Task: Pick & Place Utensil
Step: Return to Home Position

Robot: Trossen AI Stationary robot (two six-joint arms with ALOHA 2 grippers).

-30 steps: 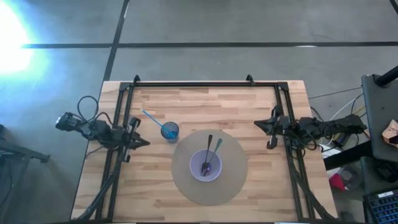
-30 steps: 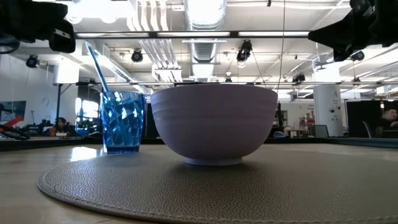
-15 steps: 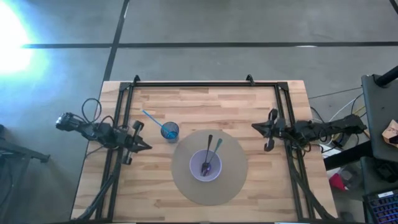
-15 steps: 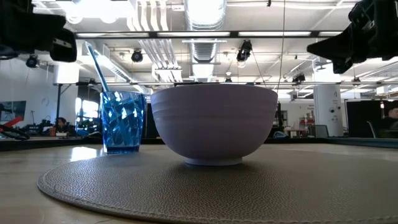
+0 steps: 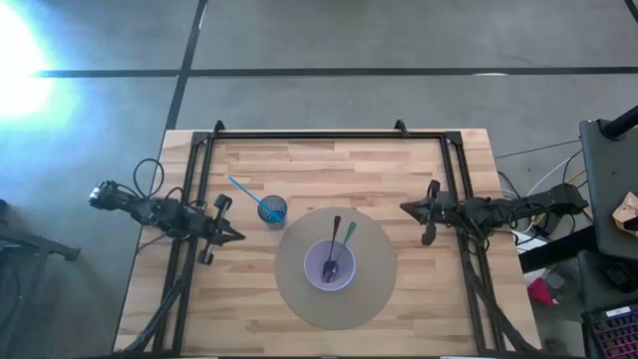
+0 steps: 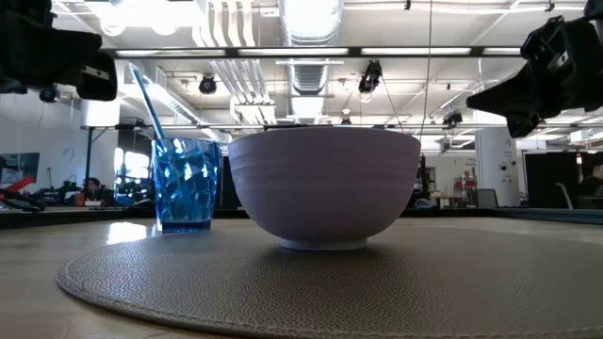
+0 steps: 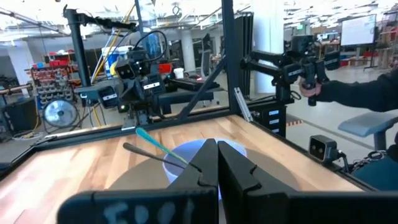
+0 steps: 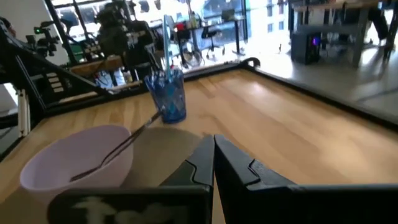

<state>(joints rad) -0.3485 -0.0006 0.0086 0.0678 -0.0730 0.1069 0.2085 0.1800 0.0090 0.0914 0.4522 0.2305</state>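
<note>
Left jaws, right jaws: closed, empty. I'd back them out high toward the side edges of the light wooden counter (image 5: 399, 170), clear of the blue faceted plastic glass (image 5: 272, 210) and the round violet bowl (image 5: 317, 278).

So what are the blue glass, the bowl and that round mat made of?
Glass: likely clear blue plastic, see-through with faceted walls. Bowl: matte violet, plastic or ceramic, cannot tell. Mat: grey, pebbled grain like faux leather.

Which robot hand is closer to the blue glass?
Left. The left gripper is close beside the glass, apart from it; the right gripper is far off, past the bowl.
</note>
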